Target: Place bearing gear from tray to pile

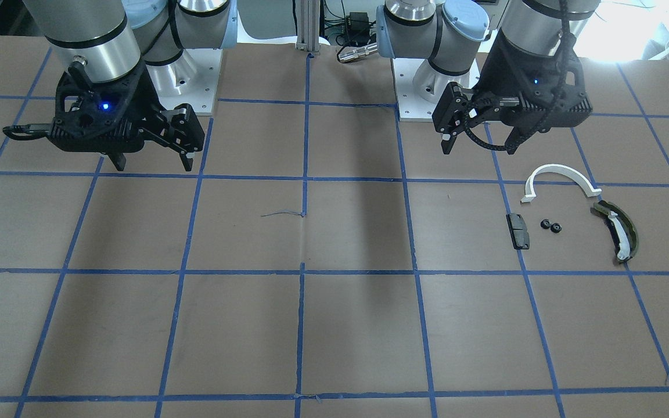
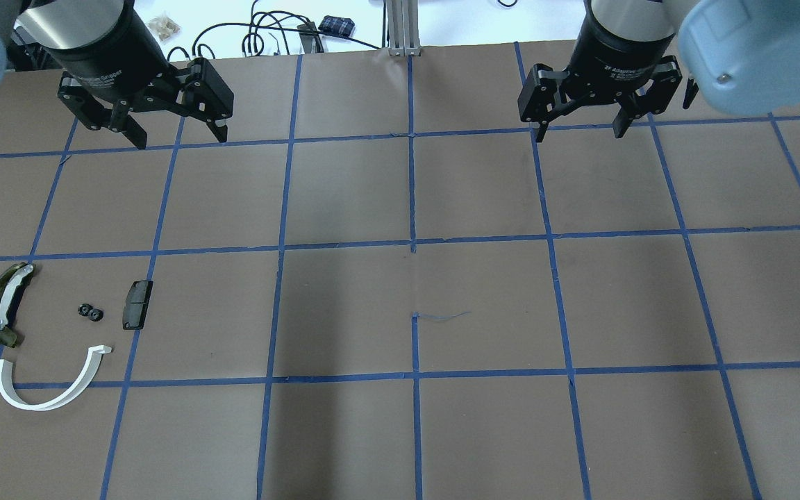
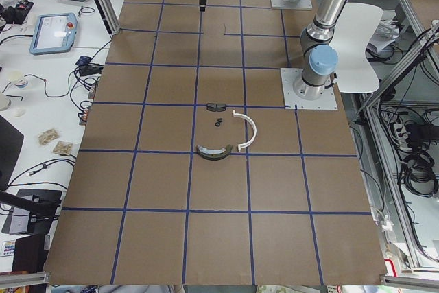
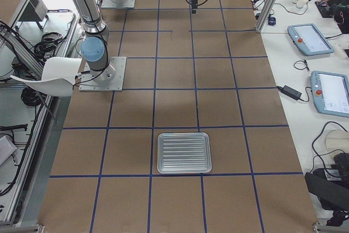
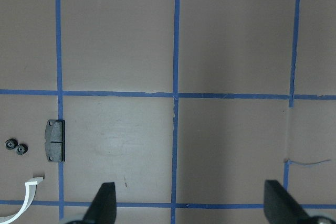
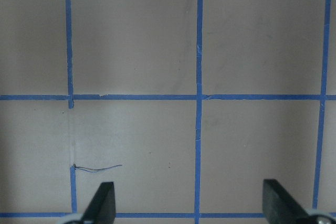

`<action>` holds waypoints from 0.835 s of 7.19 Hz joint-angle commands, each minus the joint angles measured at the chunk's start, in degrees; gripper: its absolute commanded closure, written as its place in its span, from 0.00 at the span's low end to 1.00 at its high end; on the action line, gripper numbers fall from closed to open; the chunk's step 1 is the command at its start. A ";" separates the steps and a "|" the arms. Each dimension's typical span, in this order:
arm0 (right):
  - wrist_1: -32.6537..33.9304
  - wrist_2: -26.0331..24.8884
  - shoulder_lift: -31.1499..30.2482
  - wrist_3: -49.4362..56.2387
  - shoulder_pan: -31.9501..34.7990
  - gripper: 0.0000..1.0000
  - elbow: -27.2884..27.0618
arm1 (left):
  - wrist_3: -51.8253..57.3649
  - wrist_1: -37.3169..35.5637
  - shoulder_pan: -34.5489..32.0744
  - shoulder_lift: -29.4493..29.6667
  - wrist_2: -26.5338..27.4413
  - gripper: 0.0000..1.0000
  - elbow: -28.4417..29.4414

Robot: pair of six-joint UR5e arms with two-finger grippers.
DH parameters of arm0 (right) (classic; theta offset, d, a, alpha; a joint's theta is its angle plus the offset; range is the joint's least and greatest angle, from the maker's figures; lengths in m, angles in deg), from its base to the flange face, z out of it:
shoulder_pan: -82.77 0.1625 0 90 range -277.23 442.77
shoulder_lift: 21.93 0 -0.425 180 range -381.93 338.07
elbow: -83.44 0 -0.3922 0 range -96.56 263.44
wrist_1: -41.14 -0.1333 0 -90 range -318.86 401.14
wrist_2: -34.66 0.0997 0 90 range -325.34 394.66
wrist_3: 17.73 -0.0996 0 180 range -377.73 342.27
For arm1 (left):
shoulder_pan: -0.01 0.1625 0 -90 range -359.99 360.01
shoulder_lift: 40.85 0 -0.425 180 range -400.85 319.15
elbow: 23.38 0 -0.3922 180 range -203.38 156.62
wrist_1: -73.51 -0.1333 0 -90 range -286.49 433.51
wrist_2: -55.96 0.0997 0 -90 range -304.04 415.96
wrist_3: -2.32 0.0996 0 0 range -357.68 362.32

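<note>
Two bearing gears [image 2: 96,314] sit side by side, their row aimed at the black block [image 2: 137,304]. The left gripper [image 2: 180,142] and right gripper [image 2: 578,134] hang spread, empty

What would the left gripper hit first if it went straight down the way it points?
Probably bare table: the left gripper frames only brown paper and blue tape. The black block lies off to the side.
</note>
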 commanded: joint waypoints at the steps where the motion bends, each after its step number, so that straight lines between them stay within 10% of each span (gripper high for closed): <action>1: -0.04 -0.09 0.00 -0.04 0.06 0.00 0.00 | 0.01 0.00 0.08 -0.04 0.10 0.00 0.08; 6: 0.31 0.00 0.09 0.05 -0.02 0.00 0.00 | 0.53 -0.26 0.08 -0.21 0.45 0.00 -0.18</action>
